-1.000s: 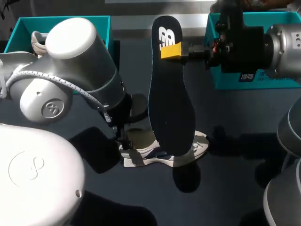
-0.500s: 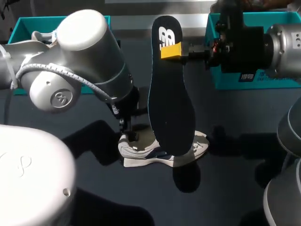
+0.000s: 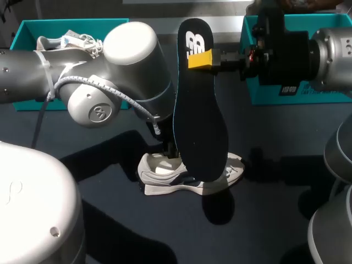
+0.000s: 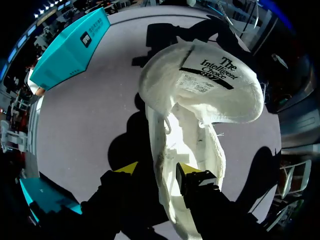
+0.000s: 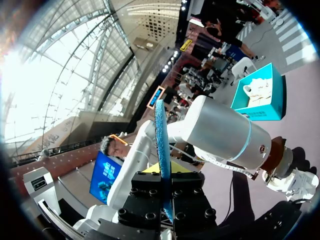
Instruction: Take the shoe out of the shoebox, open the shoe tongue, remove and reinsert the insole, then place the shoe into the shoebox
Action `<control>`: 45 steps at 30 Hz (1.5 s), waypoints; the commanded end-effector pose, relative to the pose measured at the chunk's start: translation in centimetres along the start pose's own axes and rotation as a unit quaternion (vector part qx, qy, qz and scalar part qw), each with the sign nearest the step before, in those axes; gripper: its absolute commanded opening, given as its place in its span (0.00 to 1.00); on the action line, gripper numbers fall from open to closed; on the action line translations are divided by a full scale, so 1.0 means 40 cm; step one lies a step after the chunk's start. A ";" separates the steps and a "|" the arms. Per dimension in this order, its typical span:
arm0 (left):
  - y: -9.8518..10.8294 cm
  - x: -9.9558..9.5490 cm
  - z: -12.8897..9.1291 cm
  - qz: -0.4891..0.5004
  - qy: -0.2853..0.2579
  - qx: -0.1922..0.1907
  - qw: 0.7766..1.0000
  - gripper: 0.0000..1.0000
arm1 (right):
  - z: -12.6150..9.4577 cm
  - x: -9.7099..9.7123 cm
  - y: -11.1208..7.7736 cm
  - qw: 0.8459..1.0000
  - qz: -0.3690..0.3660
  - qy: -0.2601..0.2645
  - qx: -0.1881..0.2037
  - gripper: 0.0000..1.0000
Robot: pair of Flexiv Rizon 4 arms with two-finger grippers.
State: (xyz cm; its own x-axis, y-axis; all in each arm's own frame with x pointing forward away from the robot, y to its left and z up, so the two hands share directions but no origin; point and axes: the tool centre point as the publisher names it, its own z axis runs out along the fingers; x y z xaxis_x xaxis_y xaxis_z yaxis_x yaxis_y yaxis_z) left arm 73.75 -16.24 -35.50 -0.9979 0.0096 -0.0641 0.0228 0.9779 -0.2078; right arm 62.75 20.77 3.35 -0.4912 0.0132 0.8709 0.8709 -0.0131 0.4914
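A white shoe [image 3: 165,179] stands upright on the dark table, its tongue folded back [image 4: 200,90]. My left gripper [image 3: 169,149] is down at the shoe's opening. In the left wrist view this gripper [image 4: 157,170] straddles the shoe's side wall, one finger inside and one outside, with a small gap on the outer side, so it is open. My right gripper [image 3: 199,59] is shut on the heel end of the dark insole [image 3: 201,115], which hangs upright above the shoe. In the right wrist view that gripper [image 5: 164,175] shows the insole [image 5: 161,135] edge-on.
A teal shoebox [image 3: 33,27] at the back left holds another white shoe [image 3: 60,41]. A second teal box [image 3: 275,93] stands at the back right, behind my right arm. The left arm's elbow rises over the table's left half.
My left arm has swung right and down to the shoe's opening, and its fingers have narrowed around the side wall. The right arm and the insole have not moved.
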 end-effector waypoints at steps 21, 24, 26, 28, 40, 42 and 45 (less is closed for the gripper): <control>-0.027 0.009 0.110 0.004 0.056 -0.007 0.998 0.00 | 0.008 -0.001 0.000 1.000 0.001 -0.002 0.000 0.00; -0.029 0.007 0.099 0.025 0.076 -0.006 0.997 0.00 | 0.008 -0.001 0.000 1.000 0.001 -0.002 0.000 0.00; -0.028 -0.005 0.083 0.049 0.124 0.000 0.991 0.00 | 0.008 -0.001 0.000 1.000 0.001 -0.002 0.000 0.00; -0.026 -0.022 0.069 0.089 0.154 -0.016 0.984 0.00 | 0.008 -0.001 0.000 1.000 0.001 -0.002 0.000 0.00; -0.014 -0.128 -0.101 0.410 0.397 -0.024 0.820 0.00 | 0.008 -0.001 0.000 1.000 0.001 -0.002 0.000 0.00; -0.022 -0.132 -0.119 0.410 0.402 -0.018 0.819 0.00 | 0.008 -0.001 0.000 1.000 0.001 -0.002 0.000 0.00; -0.022 -0.132 -0.119 0.410 0.402 -0.018 0.819 0.00 | 0.008 -0.001 0.000 1.000 0.001 -0.002 0.000 0.00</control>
State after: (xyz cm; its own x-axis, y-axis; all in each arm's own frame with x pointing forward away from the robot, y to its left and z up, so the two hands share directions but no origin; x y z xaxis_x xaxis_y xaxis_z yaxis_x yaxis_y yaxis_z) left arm 77.95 -16.00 -31.05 -0.7656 0.5688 0.3006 0.5155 0.8219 -0.2424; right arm 62.75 20.77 3.35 -0.4912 0.0133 0.8709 0.8709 -0.0129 0.4914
